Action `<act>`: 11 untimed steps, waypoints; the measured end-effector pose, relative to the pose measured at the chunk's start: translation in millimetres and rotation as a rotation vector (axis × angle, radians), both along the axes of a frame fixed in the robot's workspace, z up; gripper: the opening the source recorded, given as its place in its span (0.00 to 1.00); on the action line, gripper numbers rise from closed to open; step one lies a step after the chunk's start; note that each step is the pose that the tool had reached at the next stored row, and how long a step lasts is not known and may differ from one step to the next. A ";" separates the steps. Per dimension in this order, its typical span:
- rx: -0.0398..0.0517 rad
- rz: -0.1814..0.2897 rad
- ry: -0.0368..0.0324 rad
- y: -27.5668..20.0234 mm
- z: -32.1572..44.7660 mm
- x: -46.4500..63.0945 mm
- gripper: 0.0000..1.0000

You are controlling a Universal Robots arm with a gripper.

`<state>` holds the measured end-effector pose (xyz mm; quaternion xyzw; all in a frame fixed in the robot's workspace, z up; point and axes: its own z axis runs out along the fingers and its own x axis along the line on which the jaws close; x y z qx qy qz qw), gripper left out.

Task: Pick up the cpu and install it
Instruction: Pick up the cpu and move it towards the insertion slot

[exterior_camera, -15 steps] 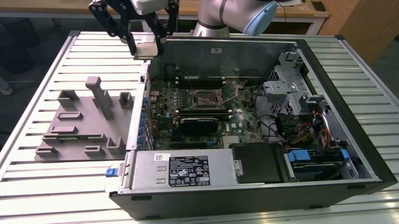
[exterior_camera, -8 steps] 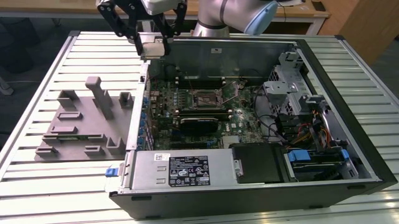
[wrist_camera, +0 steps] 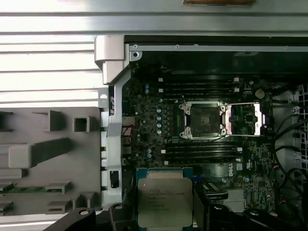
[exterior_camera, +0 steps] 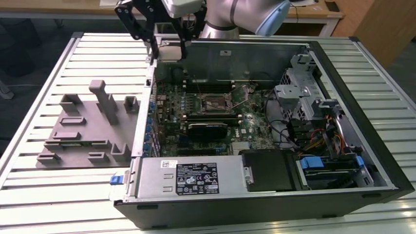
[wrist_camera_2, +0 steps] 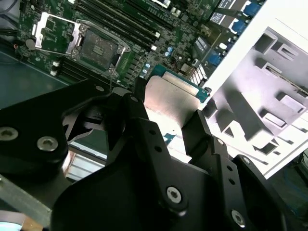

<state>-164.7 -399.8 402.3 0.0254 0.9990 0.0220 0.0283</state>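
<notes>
My gripper (exterior_camera: 167,51) hangs above the far rim of the open computer case (exterior_camera: 364,161), shut on the cpu (exterior_camera: 170,44). In both wrist views the cpu (wrist_camera: 163,199) (wrist_camera_2: 173,98) is a flat square chip with a silvery lid on a green board, clamped at its edges between the black fingers (wrist_camera_2: 139,103). The motherboard's cpu socket (wrist_camera: 202,120) (wrist_camera_2: 98,48) (exterior_camera: 215,102) lies open below, with its metal load plate (wrist_camera: 245,119) folded back. The cpu is up in the air, well apart from the socket.
A grey plastic fixture tray (exterior_camera: 85,126) (wrist_camera: 43,154) lies on the slatted table at the exterior view's left of the case. Inside the case are a black heatsink block (exterior_camera: 208,129), the power supply (exterior_camera: 188,178) and drive cages with cables (exterior_camera: 312,122).
</notes>
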 end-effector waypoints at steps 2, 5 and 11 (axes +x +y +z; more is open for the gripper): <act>0.0000 0.000 0.0026 0.0 -1.8 4.1 0.55; 0.0000 0.000 0.0062 0.0 -5.2 10.0 0.55; -0.0001 0.000 0.0115 0.0 -12.7 19.6 0.55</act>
